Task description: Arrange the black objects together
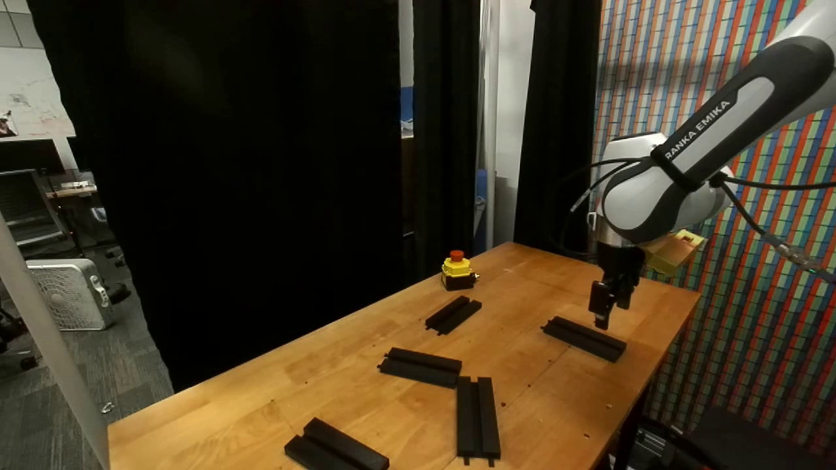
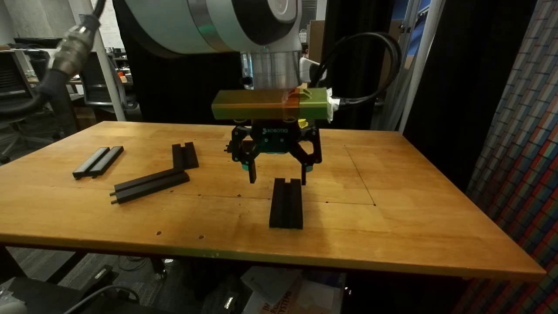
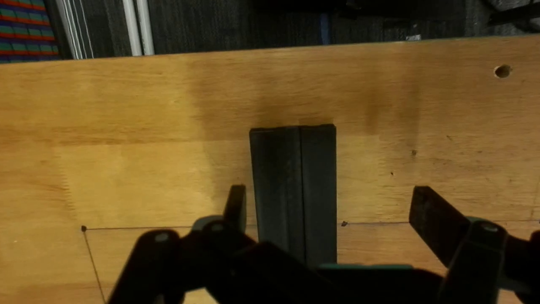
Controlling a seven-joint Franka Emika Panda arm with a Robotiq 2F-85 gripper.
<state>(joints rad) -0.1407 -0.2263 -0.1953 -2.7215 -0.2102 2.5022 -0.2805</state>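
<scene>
Five bars [image 1: 478,418], black, lie scattered on the tabletop [image 1: 548,418] — two corner to corner or nearly, three apart. Grouping seems all left to do. Tool [image 2: 278,180]: released, empty — above a lone bar [image 3: 295,190].

In the wrist view the hand [image 3: 329,197] partly hides a black bar [image 3: 291,190]; an exterior view crops another bar [image 1: 348,446].

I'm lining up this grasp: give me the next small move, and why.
Probably nudge the gripper sideways, toward the finger nearer the black bar, before lowering: the jaws stand open, and the wrist view shows the bar well off centre between them, leaving far more gap on one side.
</scene>
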